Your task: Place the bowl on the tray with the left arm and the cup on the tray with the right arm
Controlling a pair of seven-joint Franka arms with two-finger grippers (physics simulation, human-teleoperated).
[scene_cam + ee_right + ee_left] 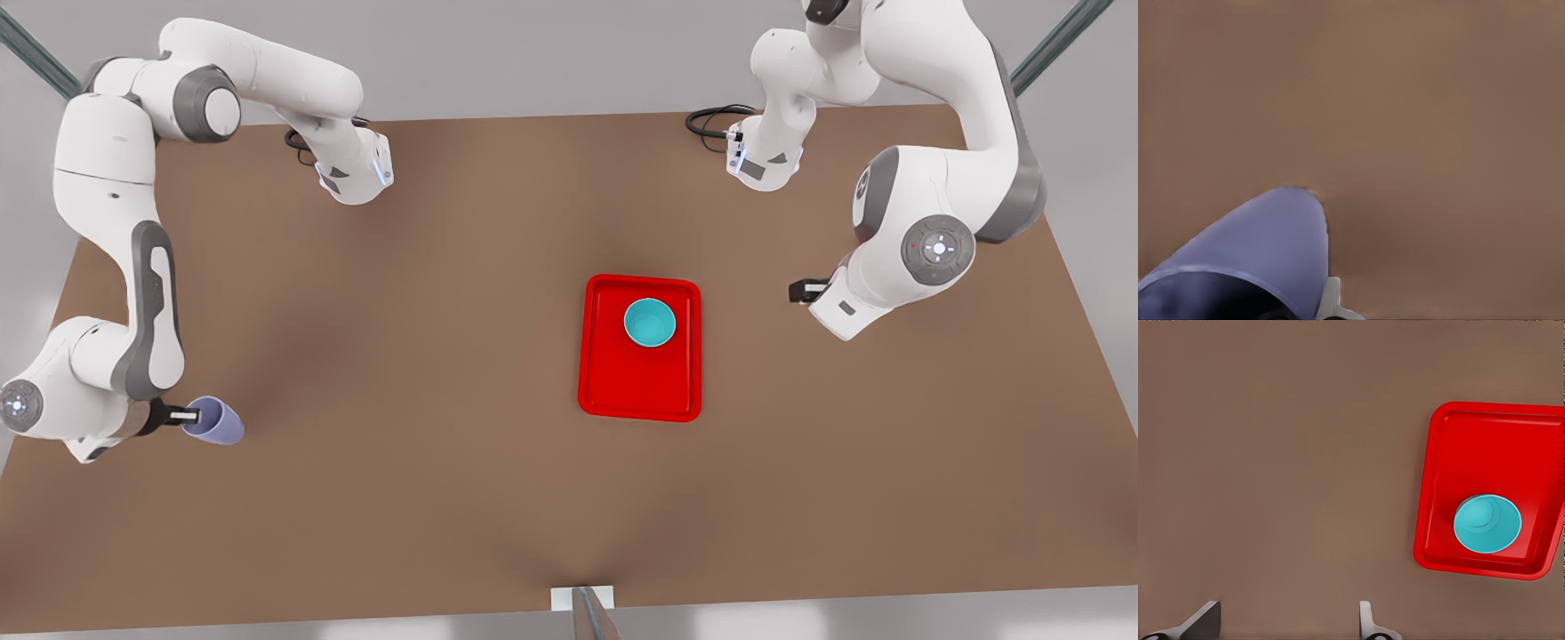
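1. We see a matte brown tabletop (400,356), flat and unmarked, carrying a red tray (639,391), a teal bowl (650,322) and a lavender cup (216,420).
2. The tray is a glossy rectangle with rounded corners and a low raised rim. It lies flat, somewhat toward the tabletop's edge on the front view's right, about midway between the near and far edges.
3. The bowl is small, round and smooth. It sits upright inside the tray, in the half toward the tabletop's far edge, close to the rim there. In the left wrist view the bowl (1487,523) rests beside one short rim of the tray (1451,460).
4. The left hand (800,291) hangs between the tray and the tabletop's edge on the front view's right, nearer the tray. Its dark fingers (1201,623) stand apart with bare tabletop between them, holding nothing.
5. The cup is a smooth tapered shape with no handle. It is near the tabletop's edge on the front view's left, well apart from the tray, tilted with its open mouth toward the hand.
6. The right hand (188,415) is clamped on the cup at its rim. In the right wrist view the cup (1265,247) has a pale fingertip (1331,300) against its wall.
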